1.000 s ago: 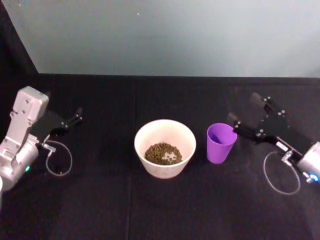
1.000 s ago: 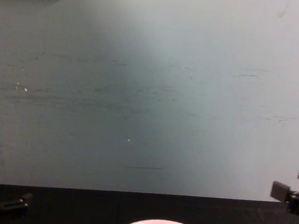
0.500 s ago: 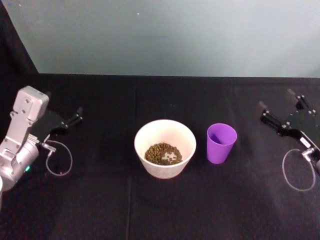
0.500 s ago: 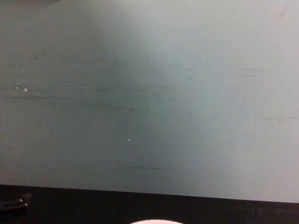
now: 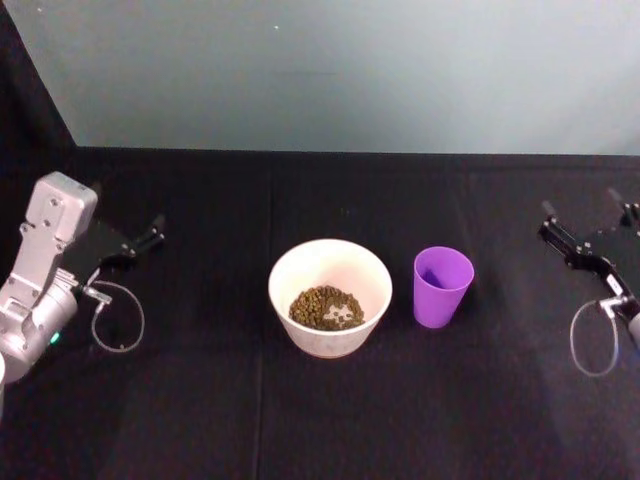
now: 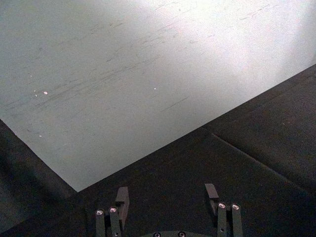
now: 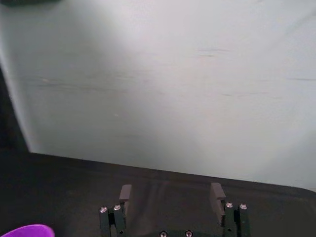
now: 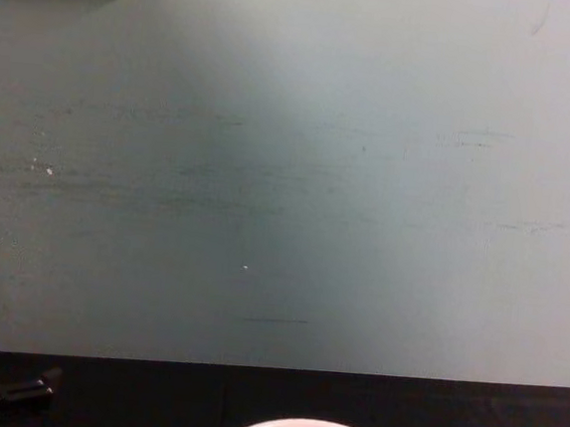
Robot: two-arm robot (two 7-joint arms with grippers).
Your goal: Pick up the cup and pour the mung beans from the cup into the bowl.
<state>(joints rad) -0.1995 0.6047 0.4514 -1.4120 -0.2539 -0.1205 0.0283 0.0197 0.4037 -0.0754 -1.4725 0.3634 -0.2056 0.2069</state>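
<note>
The right gripper (image 5: 590, 222) had drawn back to the frame's right edge, jaws spread and empty, leaving the cup (image 5: 441, 287) upright beside the bowl (image 5: 330, 297) at centre; the left gripper (image 5: 152, 233) sat parked at left, jaws apart, holding nothing.

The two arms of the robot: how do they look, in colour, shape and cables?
The left arm has a boxy silver-grey wrist housing. Both the left gripper and the right gripper are black with angular, jointed fingers ending in blocky pads. A thin pale cable loops beside each wrist.

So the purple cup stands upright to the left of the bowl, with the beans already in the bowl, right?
Not quite. In the head view the purple cup stands upright on the right of the bowl, not the left. The beans are indeed in the bowl.
</note>
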